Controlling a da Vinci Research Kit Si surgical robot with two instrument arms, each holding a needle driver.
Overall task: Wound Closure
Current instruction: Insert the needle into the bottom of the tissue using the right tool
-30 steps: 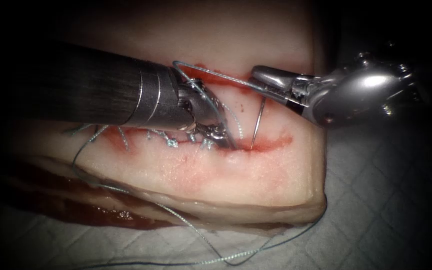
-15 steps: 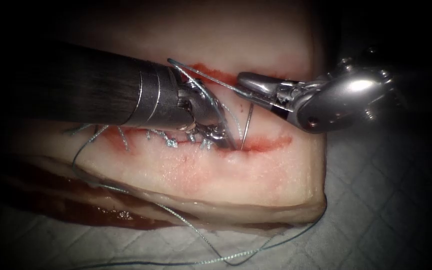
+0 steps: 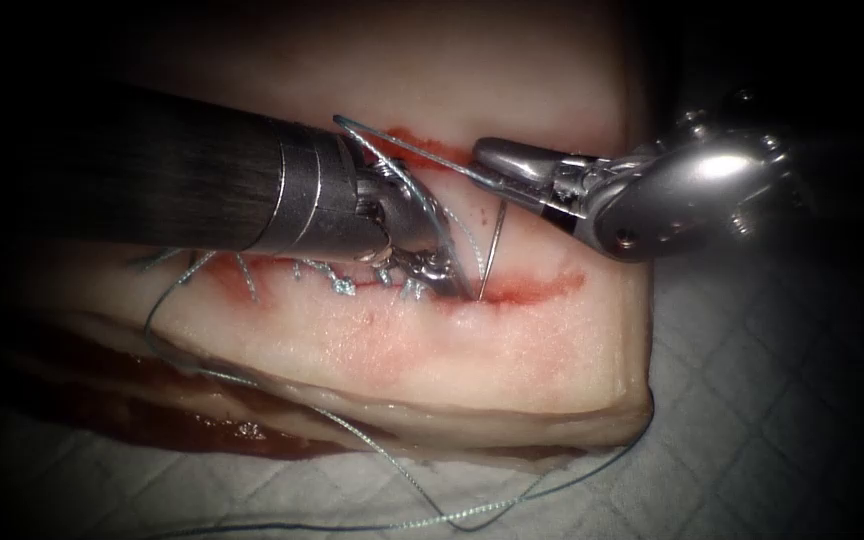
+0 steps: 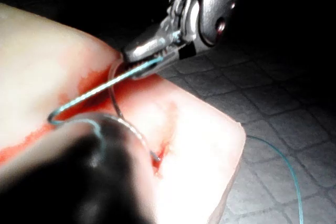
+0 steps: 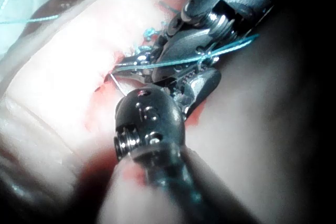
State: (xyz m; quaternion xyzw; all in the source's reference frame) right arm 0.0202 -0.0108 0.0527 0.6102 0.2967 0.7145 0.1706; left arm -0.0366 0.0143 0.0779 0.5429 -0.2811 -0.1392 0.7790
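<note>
Two end effectors meet over the cut in the tissue [image 3: 472, 350]. The right end effector [image 3: 487, 160] is closed on the needle [image 3: 492, 250] near its thread end, with the thread [image 3: 402, 150] running from its tip toward the left end effector. Below it the needle curves down and its point enters the tissue at the cut, just beside the left end effector [image 3: 442, 270]. That left end effector sits at the cut's edge among the earlier stitches [image 3: 342, 285]; whether it is open or closed cannot be told. Loose thread trails over the cloth [image 3: 752, 400].
</note>
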